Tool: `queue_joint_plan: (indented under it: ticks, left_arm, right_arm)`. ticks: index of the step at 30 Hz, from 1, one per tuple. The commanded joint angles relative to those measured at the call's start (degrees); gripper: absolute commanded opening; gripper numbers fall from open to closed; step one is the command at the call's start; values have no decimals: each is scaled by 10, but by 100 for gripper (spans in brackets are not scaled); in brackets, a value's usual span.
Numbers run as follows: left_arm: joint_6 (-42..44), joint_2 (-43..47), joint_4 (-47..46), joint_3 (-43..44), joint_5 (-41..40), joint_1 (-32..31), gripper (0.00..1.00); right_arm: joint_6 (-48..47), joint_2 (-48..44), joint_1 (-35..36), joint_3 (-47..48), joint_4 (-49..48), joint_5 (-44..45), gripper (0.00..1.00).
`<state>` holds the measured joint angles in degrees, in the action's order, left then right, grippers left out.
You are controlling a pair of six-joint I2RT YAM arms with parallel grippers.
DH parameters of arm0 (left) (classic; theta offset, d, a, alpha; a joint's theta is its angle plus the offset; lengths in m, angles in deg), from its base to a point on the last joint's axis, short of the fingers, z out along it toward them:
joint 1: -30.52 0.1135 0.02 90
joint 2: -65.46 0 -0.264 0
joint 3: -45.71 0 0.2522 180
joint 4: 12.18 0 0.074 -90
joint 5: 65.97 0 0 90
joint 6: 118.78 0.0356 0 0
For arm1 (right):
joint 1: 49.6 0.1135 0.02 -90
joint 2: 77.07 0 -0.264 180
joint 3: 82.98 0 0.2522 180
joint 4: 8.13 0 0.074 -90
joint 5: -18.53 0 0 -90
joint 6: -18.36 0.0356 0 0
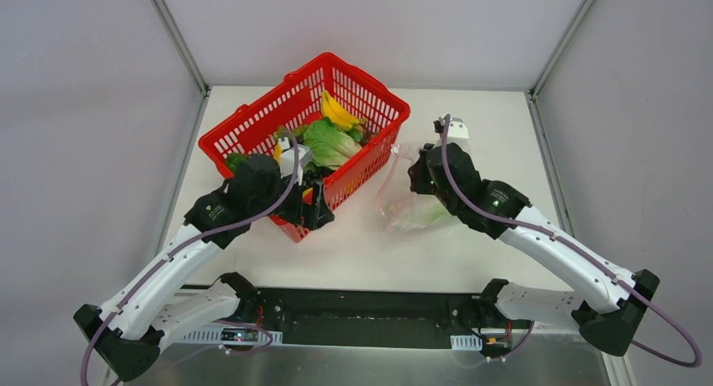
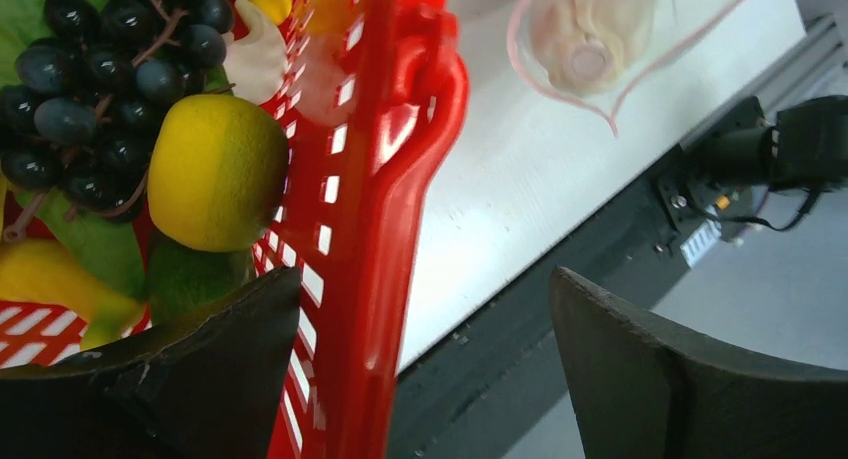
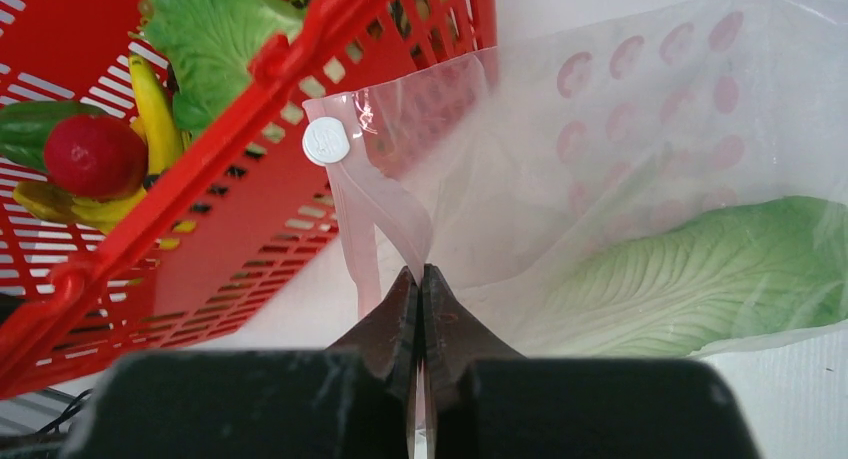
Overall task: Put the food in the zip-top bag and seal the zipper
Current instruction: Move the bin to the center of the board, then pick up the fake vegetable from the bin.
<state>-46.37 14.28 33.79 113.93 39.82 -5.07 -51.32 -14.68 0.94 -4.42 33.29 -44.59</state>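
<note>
Turns on the wall [image 2: 400, 179] of the red basket [image 1: 366, 163]. Finds the left jaws spread wide at the basket's near corner, straddling that wall rather than any food: one finger inside the mesh, the other outside over the surface [image 2: 520, 179], nothing between them but red plastic. Puts the yellow-green fruit [image 2: 215, 174] just inside the wall, close beside the inner finger, with the dark grapes [image 2: 100, 69] touching it on the side away from the jaws. Calls, by the look of it, for a small shift inward over the rim, to take in the fruit and not the wall. Favours the left arm for the pick: right at the basket, with the right arm busy at the bag.

Shows the right jaws pressed together on the zipper [image 3: 352, 241], pinching the pink strip of the zip-top bag [image 1: 399, 188], just right of the basket. Leaves the mouth gaping as a pink loop in the left wrist view, with one long cabbage [image 3: 700, 279] lying inside, stem end toward the mouth, long axis running away from it. Means a short carry rightward from basket to mouth. Risks clamping the wall instead, if closed in place.
</note>
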Motion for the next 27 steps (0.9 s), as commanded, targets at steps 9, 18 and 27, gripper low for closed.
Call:
queue_joint_plan:
  ticks: [9, 18, 27]
  left_arm:
    - [14, -42, 166, 229, -266, 8, 99]
    - [-31, -174, 143, 252, -264, 179, 96]
    - [-64, -295, 158, 243, -358, 199, 95]
  right_arm:
    - [6, -49, 0, 4, 14, 46, 0]
    - [22, -56, 1, -8, 21, 32, 0]
    - [27, -55, 1, -5, 28, 16, 0]
